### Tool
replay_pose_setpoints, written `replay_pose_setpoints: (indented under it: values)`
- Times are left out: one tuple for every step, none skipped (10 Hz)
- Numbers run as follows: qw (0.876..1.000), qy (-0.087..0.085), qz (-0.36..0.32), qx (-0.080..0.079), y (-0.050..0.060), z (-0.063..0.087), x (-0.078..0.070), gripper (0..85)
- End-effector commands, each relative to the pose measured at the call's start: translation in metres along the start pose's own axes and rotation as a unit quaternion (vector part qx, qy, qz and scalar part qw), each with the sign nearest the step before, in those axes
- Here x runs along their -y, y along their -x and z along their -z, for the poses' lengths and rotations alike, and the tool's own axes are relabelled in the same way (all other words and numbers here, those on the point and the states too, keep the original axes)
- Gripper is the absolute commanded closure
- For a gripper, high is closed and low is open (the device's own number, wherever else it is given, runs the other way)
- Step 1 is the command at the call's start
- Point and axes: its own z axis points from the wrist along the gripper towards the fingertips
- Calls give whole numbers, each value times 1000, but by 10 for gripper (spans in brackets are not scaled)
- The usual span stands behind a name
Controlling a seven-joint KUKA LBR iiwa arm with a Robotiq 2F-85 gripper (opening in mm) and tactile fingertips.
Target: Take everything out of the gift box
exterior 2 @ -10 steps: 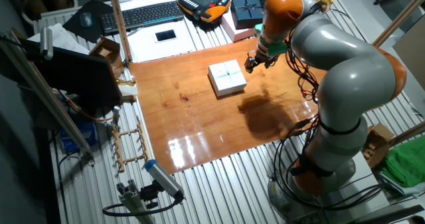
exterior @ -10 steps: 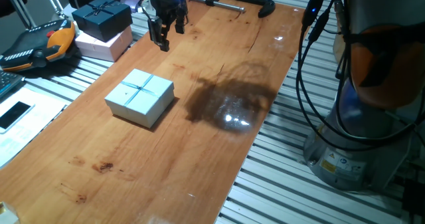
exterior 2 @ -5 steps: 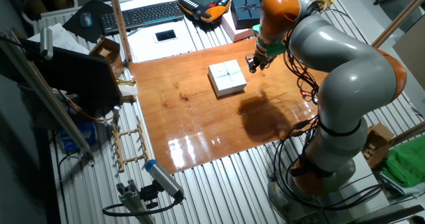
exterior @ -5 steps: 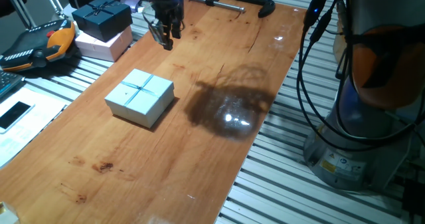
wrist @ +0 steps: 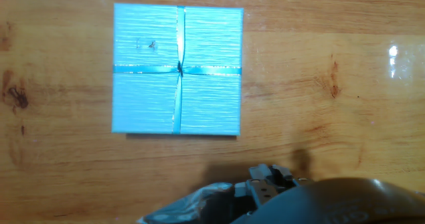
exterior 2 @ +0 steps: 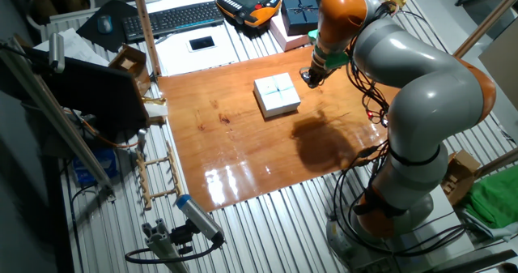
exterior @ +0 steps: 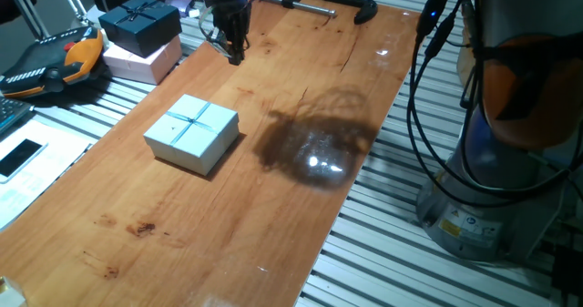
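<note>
The pale blue gift box [exterior: 192, 132] sits on the wooden table [exterior: 301, 107] with its ribbon-crossed lid on, so whatever is inside is hidden. In the other fixed view the gift box [exterior 2: 277, 95] lies just left of my gripper [exterior 2: 307, 78]. My gripper [exterior: 235, 56] hangs above the table's far left part, beyond the box and apart from it. Its fingers are pressed together with nothing between them. The hand view looks straight down on the box lid [wrist: 178, 69], with the gripper [wrist: 271, 177] at the lower edge.
A dark navy box [exterior: 139, 23] rests on a pinkish-white box [exterior: 146, 61] off the table's far left corner. A black clamp [exterior: 319, 2] lies at the far edge. An orange pendant [exterior: 55, 61] and a phone [exterior: 20, 157] are on the left.
The gripper's fingers have gone from spread apart to pressed together. The hand has come down slightly and turned a little. The box has not moved.
</note>
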Motion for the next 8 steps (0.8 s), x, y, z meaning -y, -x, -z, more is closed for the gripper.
replay_pose_setpoints:
  values:
    - [1000,0,0,1,1,-2,0,840]
    - [1000,2,-1,2,4,-4,-1,840]
    - [1000,4,-2,2,7,-7,-2,840]
    - [1000,5,-3,3,10,-11,-4,840]
    - [1000,6,-5,3,15,-14,-8,840]
    - [1000,9,-6,3,20,-20,-12,840]
    - [1000,9,-6,6,25,-24,-16,840]
    - [1000,9,-6,6,30,-28,-20,840]
